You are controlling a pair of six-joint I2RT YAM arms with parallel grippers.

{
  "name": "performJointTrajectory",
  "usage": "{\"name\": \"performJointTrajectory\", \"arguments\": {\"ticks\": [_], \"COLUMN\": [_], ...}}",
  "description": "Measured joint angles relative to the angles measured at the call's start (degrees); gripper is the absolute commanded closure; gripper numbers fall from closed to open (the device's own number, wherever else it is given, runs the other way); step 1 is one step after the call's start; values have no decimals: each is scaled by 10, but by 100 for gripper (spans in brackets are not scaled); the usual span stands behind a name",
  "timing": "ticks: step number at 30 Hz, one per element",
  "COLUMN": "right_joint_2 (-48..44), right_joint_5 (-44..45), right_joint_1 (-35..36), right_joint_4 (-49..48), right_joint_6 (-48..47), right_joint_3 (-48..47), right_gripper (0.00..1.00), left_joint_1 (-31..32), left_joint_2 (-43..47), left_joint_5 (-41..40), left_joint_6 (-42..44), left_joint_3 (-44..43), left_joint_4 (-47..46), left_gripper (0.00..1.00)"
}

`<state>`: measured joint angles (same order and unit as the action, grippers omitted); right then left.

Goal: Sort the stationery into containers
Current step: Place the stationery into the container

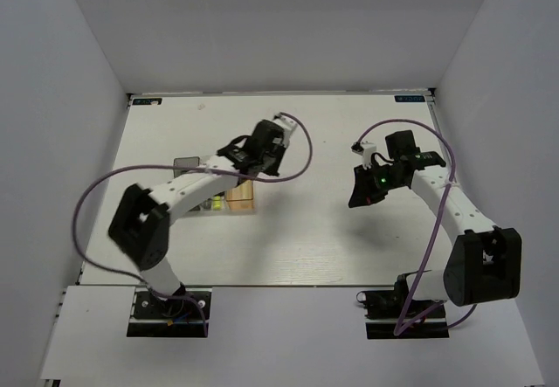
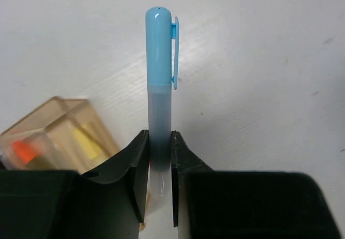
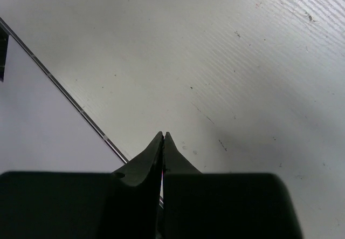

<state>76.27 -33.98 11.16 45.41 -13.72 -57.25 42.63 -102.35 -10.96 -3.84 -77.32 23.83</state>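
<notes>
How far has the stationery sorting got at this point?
Done: an orange item and a yellow item already lie in the bins. In hand: the left gripper is shut on a blue-capped pen beside the bins. The right gripper is shut and empty. Left: binning that pen; no other loose stationery shows, though the left arm hides part of the bins.

left claw (image 2: pixel 159 137) + right claw (image 3: pixel 163 136): 2 | blue pen (image 2: pixel 160 61): 1 | grey bin (image 1: pixel 184 167) + clear bin (image 1: pixel 212 203) + amber bin (image 2: pixel 64 121): 3 | orange cap (image 2: pixel 24 150): 1 | yellow cap (image 2: pixel 87 143): 1 | surface (image 1: pixel 332 247): 1
</notes>
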Motion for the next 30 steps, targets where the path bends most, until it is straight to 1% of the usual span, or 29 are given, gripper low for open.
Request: {"name": "performJointTrajectory", "arguments": {"ticks": [3,6,10,12,14,17,20,21,23,24,25,27,28,30], "right_joint_2": [7,13,20,22,25,28,29,29,29,30,30,31,31,34], "right_joint_5": [-8,-12,-16,-19,-21,-21,-23,-23,-25,-26,-27,-30,-31,-34], "right_joint_1": [-2,-3,-3,-4,-6,-11,-15,-16,-18,-18,-18,-20,-21,-23], "right_joint_4": [2,3,7,9,10,11,11,12,12,12,12,13,14,15], "right_joint_6": [0,0,0,0,0,0,0,0,1,0,1,-1,-2,-3], "right_joint_3": [0,0,0,0,0,0,0,0,0,0,0,0,0,0], "right_gripper": [100,100,100,98,98,95,89,83,75,71,67,63,61,60], "left_joint_1": [-35,-73,-93,-94,-94,-94,-94,-95,-98,-100,-102,-103,-104,-106], "left_joint_2": [112,169,167,159,152,144,143,143,140,136,132,122,116,107], "left_joint_5": [-14,-38,-60,-63,-64,-70,-78,-80,-82,-82,-82,-82,-83,-83], "left_joint_6": [-31,-57,-86,-96,-107,-121,-132,-136,-142,-144,-146,-149,-152,-153], "left_joint_3": [54,80,98,111,120,121,121,121,121,121,121,121,121,121], "left_joint_4": [-17,-16,12,29,45,63,72,74,76,76,78,81,82,86], "left_gripper": [100,100,100,100,99,96,85,82,74,68,57,49,41,35]}}
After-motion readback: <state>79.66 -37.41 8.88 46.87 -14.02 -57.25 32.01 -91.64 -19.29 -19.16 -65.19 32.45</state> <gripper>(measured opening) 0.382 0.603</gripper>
